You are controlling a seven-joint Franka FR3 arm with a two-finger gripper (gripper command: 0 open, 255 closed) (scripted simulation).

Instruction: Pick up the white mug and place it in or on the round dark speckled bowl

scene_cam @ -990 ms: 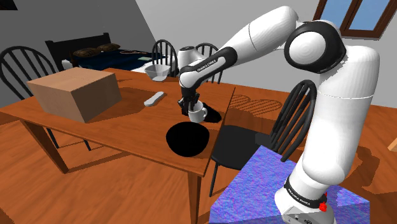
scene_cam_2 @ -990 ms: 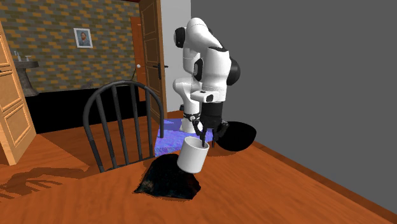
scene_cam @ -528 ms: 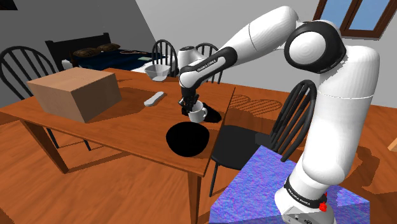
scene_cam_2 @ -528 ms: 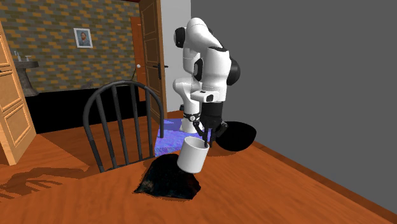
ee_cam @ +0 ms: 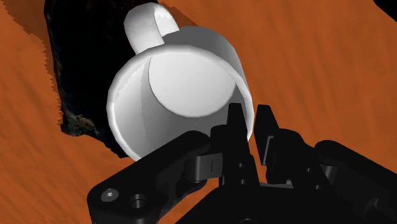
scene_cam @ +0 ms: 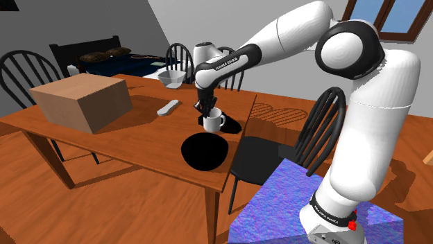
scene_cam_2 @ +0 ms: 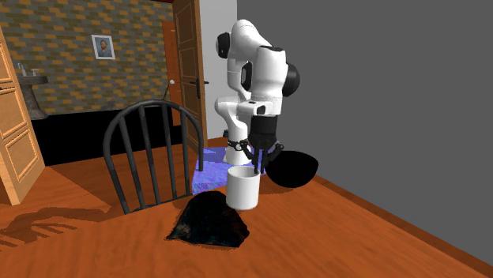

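The white mug (scene_cam: 214,122) hangs upright from my gripper beside a flat black speckled patch (scene_cam: 234,126) on the wooden table (scene_cam: 125,135). My gripper (scene_cam: 205,107) comes down onto its rim, one finger inside and one outside, shut on the mug's wall. In the wrist view the fingers (ee_cam: 250,124) clasp the rim of the mug (ee_cam: 178,89) opposite its handle. The round dark bowl (scene_cam: 205,151) sits on the table nearer the stand, a short way from the mug. In the second exterior view the mug (scene_cam_2: 243,188) hangs under the gripper (scene_cam_2: 258,163), with the bowl (scene_cam_2: 294,170) behind it.
A cardboard box (scene_cam: 83,102) stands on the table at the shoulder view's left, with a grey remote (scene_cam: 168,107) and a clear bowl (scene_cam: 171,77) farther back. Black chairs (scene_cam: 316,132) ring the table. The blue stand (scene_cam: 305,204) is at the lower right.
The mug was tilted and now hangs upright, slightly higher in the second exterior view. The arm's forearm and wrist have risen above it.
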